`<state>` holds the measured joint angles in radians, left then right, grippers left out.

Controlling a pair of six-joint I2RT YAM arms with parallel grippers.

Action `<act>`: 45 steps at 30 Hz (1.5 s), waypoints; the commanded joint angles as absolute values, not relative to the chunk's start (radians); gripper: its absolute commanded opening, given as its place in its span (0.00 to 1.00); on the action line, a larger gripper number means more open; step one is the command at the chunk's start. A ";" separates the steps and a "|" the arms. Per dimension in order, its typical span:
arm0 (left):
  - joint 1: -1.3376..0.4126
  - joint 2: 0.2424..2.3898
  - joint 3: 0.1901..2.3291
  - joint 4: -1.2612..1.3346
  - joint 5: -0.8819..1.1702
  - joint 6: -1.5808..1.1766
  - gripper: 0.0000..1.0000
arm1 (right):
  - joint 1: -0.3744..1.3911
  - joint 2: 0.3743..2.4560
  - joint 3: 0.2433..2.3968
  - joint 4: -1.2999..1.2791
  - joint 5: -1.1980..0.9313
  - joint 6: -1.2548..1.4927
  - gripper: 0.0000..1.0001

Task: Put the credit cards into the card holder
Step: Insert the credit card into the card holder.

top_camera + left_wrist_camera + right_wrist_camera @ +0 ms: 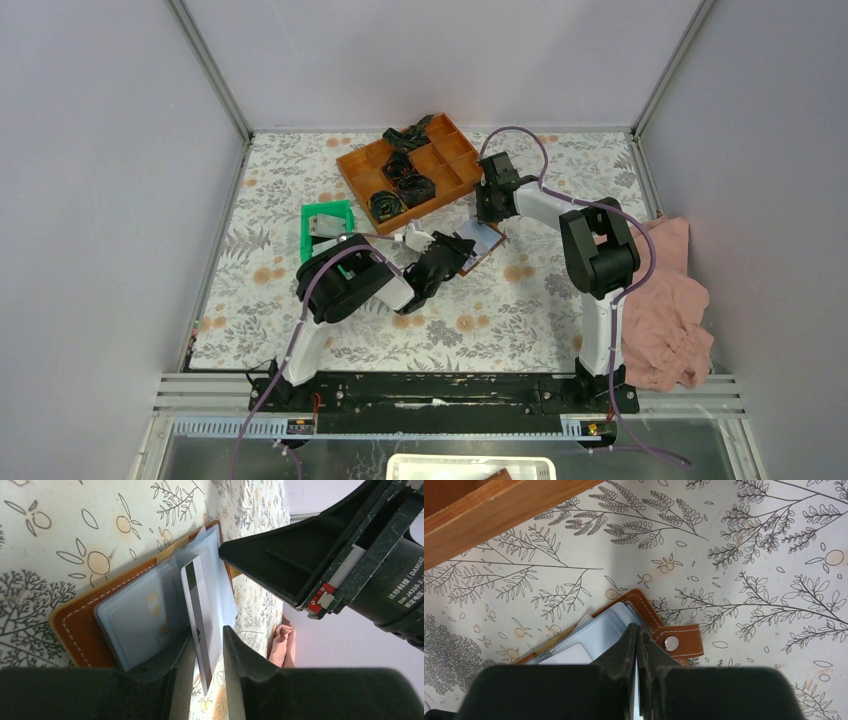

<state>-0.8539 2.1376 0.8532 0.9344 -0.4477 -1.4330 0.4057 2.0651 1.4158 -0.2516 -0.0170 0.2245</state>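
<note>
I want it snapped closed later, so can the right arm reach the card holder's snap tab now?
Probably yes: the snap tab lies on the table beside the right gripper, nothing over it. But that gripper seems shut on a sleeve of the card holder.

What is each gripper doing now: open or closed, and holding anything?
Left gripper: open, its jaws apart with a credit card between them, at the card holder.
Right gripper: closed at the holder's clear sleeves; whether it pinches one cannot be told.
</note>
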 commanded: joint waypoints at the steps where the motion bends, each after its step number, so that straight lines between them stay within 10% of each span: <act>1: -0.861 2.103 0.820 0.845 -0.449 -1.387 0.34 | 0.409 2.090 1.369 -0.380 -0.003 0.228 0.06; 25: -0.862 1.983 0.798 0.652 -0.453 -1.296 0.41 | 0.410 2.083 1.359 -0.374 -0.007 0.227 0.06; 45: -0.862 2.001 0.906 0.484 -0.456 -1.228 0.27 | 0.409 2.079 1.361 -0.376 -0.005 0.225 0.06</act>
